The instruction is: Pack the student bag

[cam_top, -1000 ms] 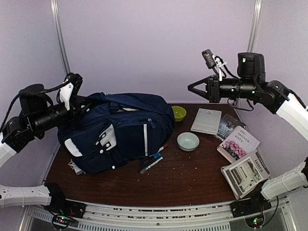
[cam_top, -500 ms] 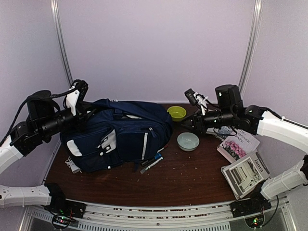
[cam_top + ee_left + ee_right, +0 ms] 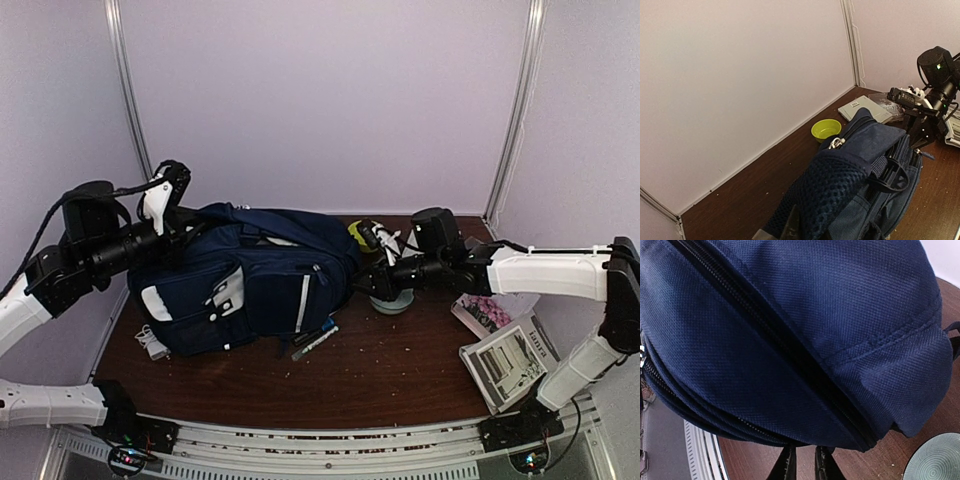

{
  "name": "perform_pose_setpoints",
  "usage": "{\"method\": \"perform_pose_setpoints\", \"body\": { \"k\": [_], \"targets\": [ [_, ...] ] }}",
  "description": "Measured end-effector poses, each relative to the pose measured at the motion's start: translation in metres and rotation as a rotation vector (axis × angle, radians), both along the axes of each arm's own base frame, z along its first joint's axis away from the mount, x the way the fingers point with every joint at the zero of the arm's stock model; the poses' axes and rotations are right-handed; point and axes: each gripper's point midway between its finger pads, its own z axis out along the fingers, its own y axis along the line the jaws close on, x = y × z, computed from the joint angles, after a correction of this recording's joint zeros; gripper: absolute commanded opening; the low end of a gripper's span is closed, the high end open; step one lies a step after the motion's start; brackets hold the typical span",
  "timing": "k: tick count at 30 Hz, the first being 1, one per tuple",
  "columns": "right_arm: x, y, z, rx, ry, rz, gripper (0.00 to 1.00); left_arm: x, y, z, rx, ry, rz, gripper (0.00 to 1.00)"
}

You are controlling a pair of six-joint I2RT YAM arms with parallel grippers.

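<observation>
The student bag [image 3: 250, 285], navy with white stripe trim, lies on its side at the left of the table. My left gripper [image 3: 185, 225] is shut on its padded mesh strap [image 3: 840, 195] at the bag's back left, holding that end up. The right gripper [image 3: 372, 283] is low at the bag's right end. In the right wrist view its two fingers [image 3: 805, 460] stand a narrow gap apart, with bare table between them and their tips just under the bag's zipped edge [image 3: 790, 330]. Whether they touch the fabric is not clear.
A pale blue-green bowl [image 3: 392, 300] sits right under the right arm, and a lime bowl [image 3: 826, 129] stands behind it by the back wall. A grey notebook [image 3: 862, 107] lies at the back right. Two books [image 3: 510, 360] lie front right. Pens [image 3: 315, 338] lie against the bag's front.
The right arm has swung down and left, from high over the back right to the bag's right end, and its jaws have parted a little. The left arm still holds the strap.
</observation>
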Motion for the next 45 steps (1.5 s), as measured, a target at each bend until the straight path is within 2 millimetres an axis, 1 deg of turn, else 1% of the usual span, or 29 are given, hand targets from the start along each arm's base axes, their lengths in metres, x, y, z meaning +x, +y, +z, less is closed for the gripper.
{"method": "perform_pose_setpoints", "body": {
  "k": [4,10,18,22,28,33,38,39,42,45],
  "targets": [
    [-0.003,0.002,-0.004,0.018,0.001,0.013,0.16,0.003,-0.003,0.001,0.005,0.006,-0.001,0.00],
    [-0.012,-0.001,-0.026,-0.003,0.032,0.015,0.16,0.005,-0.008,0.000,0.009,0.012,-0.015,0.00],
    [-0.003,-0.002,-0.034,-0.031,0.004,-0.011,0.18,0.004,-0.009,0.000,0.012,0.010,-0.022,0.00],
    [0.001,-0.004,-0.036,-0.048,-0.021,-0.026,0.18,0.003,-0.010,0.000,0.011,0.009,-0.030,0.00],
    [0.002,-0.003,-0.035,-0.065,-0.053,-0.011,0.18,0.003,-0.011,0.001,0.017,0.005,-0.039,0.00],
    [0.006,0.002,-0.038,-0.083,-0.055,0.010,0.18,0.004,-0.012,0.001,0.021,0.007,-0.040,0.00],
    [0.007,0.007,-0.037,-0.058,-0.055,0.023,0.17,0.006,-0.012,0.001,0.022,0.008,-0.037,0.00],
    [0.007,0.008,-0.037,-0.052,-0.053,0.024,0.16,0.006,-0.012,0.001,0.022,0.009,-0.037,0.00],
    [0.009,0.013,-0.041,-0.034,-0.042,0.028,0.09,0.007,-0.013,-0.001,0.024,0.012,-0.040,0.00],
    [0.010,0.014,-0.041,-0.024,-0.044,0.027,0.00,0.008,-0.014,-0.001,0.024,0.012,-0.040,0.00]
  ]
}}
